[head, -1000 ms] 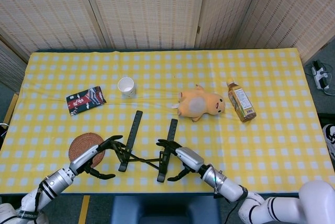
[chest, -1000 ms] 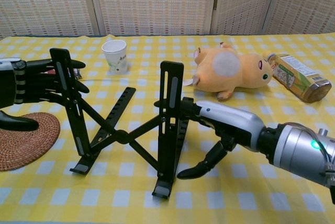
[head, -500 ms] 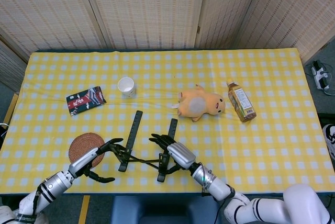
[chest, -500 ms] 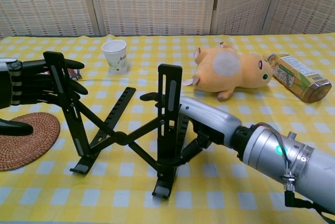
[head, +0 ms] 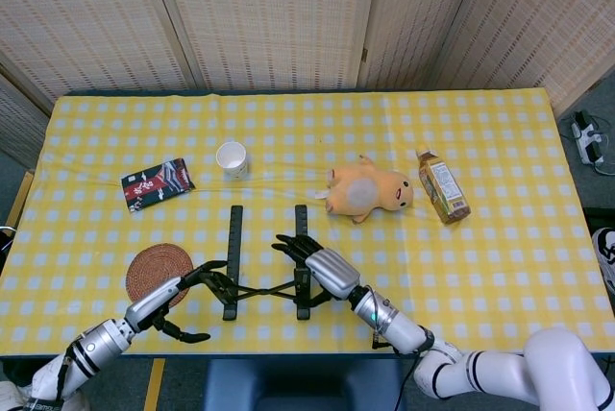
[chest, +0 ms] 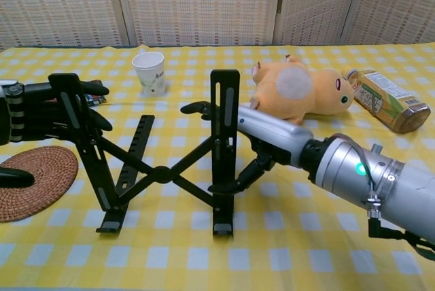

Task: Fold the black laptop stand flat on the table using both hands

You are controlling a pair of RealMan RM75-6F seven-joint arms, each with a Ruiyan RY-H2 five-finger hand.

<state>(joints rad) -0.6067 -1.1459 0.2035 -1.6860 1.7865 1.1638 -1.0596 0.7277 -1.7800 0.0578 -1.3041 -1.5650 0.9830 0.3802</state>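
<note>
The black laptop stand [head: 264, 272] stands near the table's front edge, its two rails upright and roughly parallel, joined by a crossed linkage [chest: 161, 174]. My left hand [chest: 30, 111] reaches in from the left; its fingers lie stretched against the top of the left rail [chest: 76, 134], and the thumb hangs apart, low over the coaster. My right hand [chest: 265, 134] grips the right rail [chest: 223, 148], fingers behind it and thumb curled in near its lower part. In the head view the left hand [head: 183, 288] and right hand [head: 317, 262] flank the stand.
A woven coaster [chest: 30, 182] lies under my left hand. Behind the stand are a white paper cup [chest: 149, 72], a yellow plush toy [chest: 299, 94] and a tea bottle lying on its side [chest: 384, 100]. A dark snack packet [head: 157, 183] lies at the left on the yellow checked tablecloth [head: 500, 267].
The two rails have swung from splayed to parallel and stand closer together. My right hand has closed onto the right rail, its thumb curling in. The left hand drew back slightly.
</note>
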